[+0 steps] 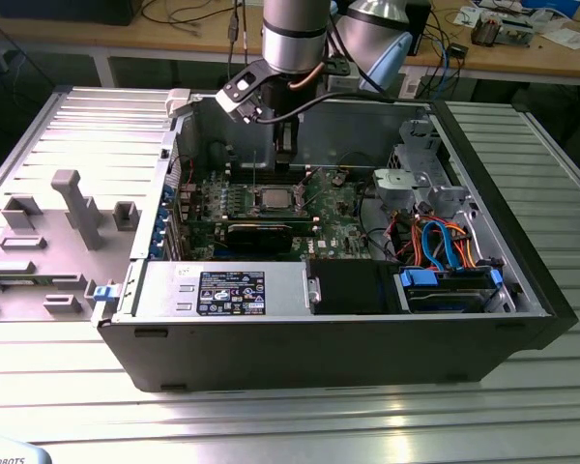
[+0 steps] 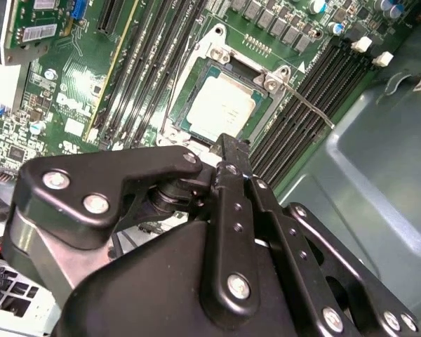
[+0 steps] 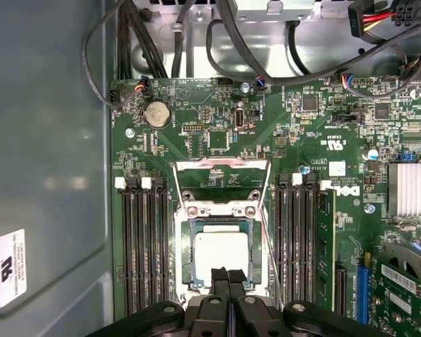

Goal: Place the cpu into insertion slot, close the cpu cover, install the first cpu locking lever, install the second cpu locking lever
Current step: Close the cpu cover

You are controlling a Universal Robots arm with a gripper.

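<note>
Exterior view: open PC case (image 1: pixel 319 343) lies on its side on a ribbed metal table (image 1: pixel 271 416), w/ the arm's end inside it. Gripper (image 1: pixel 283 159) hangs just above the green board (image 1: pixel 338 217), right over the cpu (image 1: pixel 274 198). Power supply box (image 1: pixel 159 290) along the near wall carries a black-and-white label (image 1: pixel 230 290). Drive bay on the exterior view's right holds blue & orange cables (image 1: pixel 445 242).

Second wrist view: cpu (image 2: pixel 221 105) sits flat in the insertion slot (image 2: pixel 174 125), silver top up. Thin wire lever (image 2: pixel 310 107) sticks out from the slot's corner across the black memory slots (image 2: pixel 316 84). White stickers (image 2: pixel 38 31) on a card nearby.

First wrist view: gripper (image 3: pixel 229 276) fingers pressed together, nothing between them, tips over the cpu's (image 3: pixel 221 253) edge. Cpu cover (image 3: pixel 222 175) is swung up off the slot, standing at its hinge edge. Coin cell (image 3: pixel 156 114) on the board. White sticker w/ black print (image 3: pixel 12 267) on the grey case wall.
</note>
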